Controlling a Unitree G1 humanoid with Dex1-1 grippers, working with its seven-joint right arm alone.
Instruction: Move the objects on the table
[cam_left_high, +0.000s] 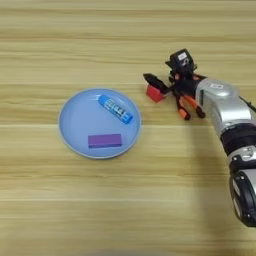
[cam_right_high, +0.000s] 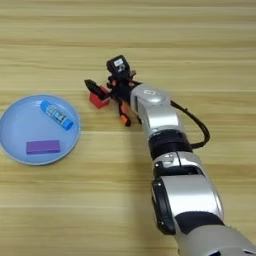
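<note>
- Pliers (cam_left_high: 189, 107) half hidden beneath the silver forearm, only orange handles showing on the table (cam_left_high: 125, 200).
- Plate (cam_left_high: 72, 125) left of the arm, holding tube (cam_left_high: 115, 109) at the back and purple block (cam_left_high: 105, 140) at the front, apart.
- Cube (cam_left_high: 155, 93) just right of the plate, beside and below the near black finger of the gripper (cam_left_high: 156, 86).

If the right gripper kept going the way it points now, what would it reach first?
The right gripper points left and back over bare table, the small red cube beside and below its near finger; beyond that lies more bare table, behind the light-blue plate. Depth is hard to judge.
</note>
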